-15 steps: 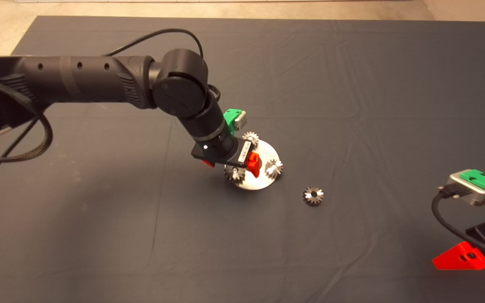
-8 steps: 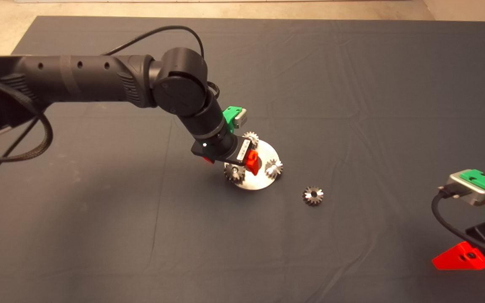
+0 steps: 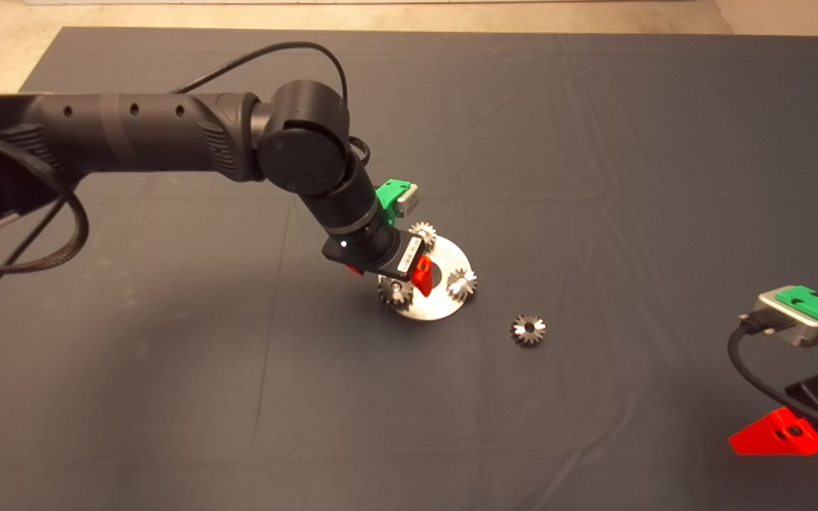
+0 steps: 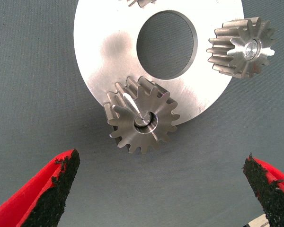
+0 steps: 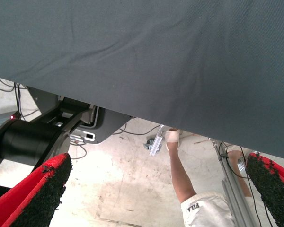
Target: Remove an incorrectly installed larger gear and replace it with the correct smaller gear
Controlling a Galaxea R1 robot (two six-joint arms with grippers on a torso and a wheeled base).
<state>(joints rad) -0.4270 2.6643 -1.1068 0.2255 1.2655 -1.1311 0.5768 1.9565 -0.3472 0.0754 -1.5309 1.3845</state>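
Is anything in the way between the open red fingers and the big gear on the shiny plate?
Nothing visible is. The left gripper hangs open right above the larger gear on the round plate, with only bare mat showing between its fingers.

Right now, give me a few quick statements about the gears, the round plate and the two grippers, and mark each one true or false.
1. The left gripper is open above the larger gear. True.
2. The larger gear lies loose on the mat, away from the round plate. False: it sits on a pin at the plate's edge, overhanging the rim.
3. A smaller gear lies alone on the mat, between the plate and the right gripper. True.
4. The right gripper holds a gear. False: it is open and holds nothing, parked at the mat's lower right edge.
5. The plate has a big round hole in its middle. True.
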